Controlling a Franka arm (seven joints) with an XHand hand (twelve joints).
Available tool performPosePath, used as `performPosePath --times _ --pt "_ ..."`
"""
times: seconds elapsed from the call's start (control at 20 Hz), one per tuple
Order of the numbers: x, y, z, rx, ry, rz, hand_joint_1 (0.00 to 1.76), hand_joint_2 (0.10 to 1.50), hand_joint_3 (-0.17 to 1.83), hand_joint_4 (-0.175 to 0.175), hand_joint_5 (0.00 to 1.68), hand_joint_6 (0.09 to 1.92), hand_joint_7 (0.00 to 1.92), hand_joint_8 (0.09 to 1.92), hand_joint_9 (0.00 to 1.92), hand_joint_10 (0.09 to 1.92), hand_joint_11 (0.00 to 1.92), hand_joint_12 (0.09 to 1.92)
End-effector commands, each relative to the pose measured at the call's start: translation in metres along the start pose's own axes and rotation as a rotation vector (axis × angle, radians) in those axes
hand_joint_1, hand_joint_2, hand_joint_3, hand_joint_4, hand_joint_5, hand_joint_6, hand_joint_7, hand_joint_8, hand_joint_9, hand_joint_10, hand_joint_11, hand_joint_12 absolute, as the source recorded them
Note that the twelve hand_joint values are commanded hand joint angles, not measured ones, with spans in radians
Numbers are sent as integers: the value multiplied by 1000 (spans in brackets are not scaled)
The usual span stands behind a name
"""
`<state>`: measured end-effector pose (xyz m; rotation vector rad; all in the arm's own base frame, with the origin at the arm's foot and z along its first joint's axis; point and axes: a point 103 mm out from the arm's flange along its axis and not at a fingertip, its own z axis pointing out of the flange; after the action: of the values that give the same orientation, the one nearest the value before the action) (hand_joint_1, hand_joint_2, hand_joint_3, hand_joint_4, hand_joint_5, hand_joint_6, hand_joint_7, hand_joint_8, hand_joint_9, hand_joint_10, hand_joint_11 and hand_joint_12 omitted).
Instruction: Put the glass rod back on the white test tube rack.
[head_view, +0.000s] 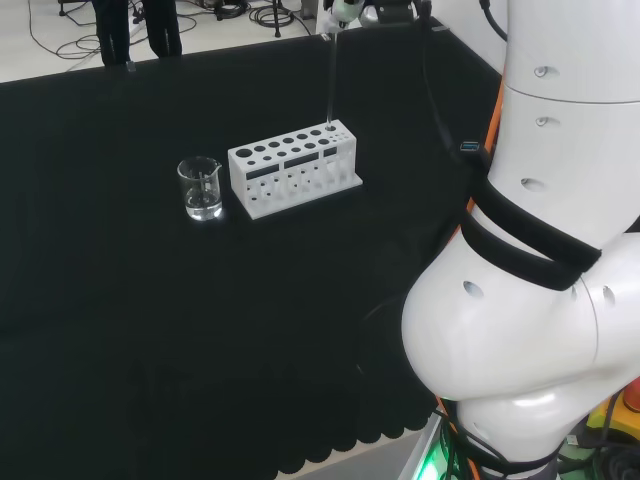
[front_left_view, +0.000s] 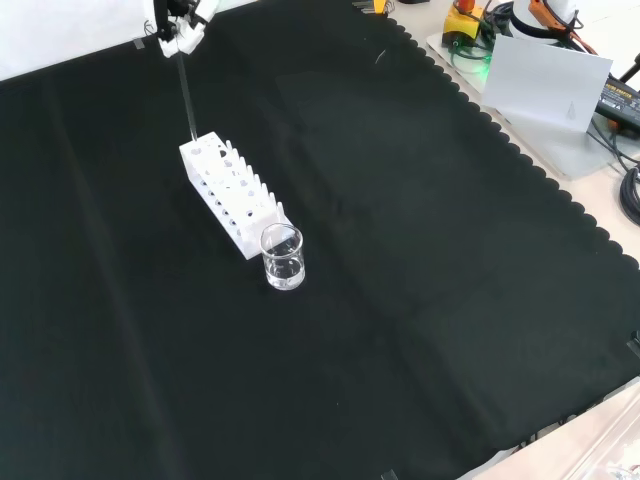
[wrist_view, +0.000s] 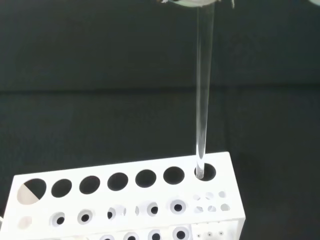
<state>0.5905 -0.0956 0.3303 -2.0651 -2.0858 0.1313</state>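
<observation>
Black cloth covers most of the bench, and on it stand a white rack (head_view: 294, 168) and, just beside one end of it, a small glass beaker (head_view: 201, 187). Your hand (front_left_view: 183, 28) is high above the rack's other end, fingers pinched on the top of the glass rod (wrist_view: 204, 95), which hangs nearly upright. In the wrist view the rod's lower tip sits right at the mouth of the end hole in the row of big holes; whether it has gone in at all you cannot tell. Keep the rod plumb and lower it straight down, slowly, so the tip does not catch the rim of the hole or tip the rack. Let go only once the rod looks seated and the rack carries it.
</observation>
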Motion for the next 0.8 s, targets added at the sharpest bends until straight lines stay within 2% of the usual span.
performPosePath --times 0.05,0.45,0.8 --pt "2 7 17 21 8 -17 1233 1037 -175 -175 1406 297 1523 946 1789 580 1788 739" --pt "13 23 38 49 5 -50 1233 1037 -175 -175 1406 295 1524 945 1789 581 1790 742" --pt "8 27 50 66 5 -46 1233 1037 -175 -175 1407 294 1524 944 1789 581 1791 744"
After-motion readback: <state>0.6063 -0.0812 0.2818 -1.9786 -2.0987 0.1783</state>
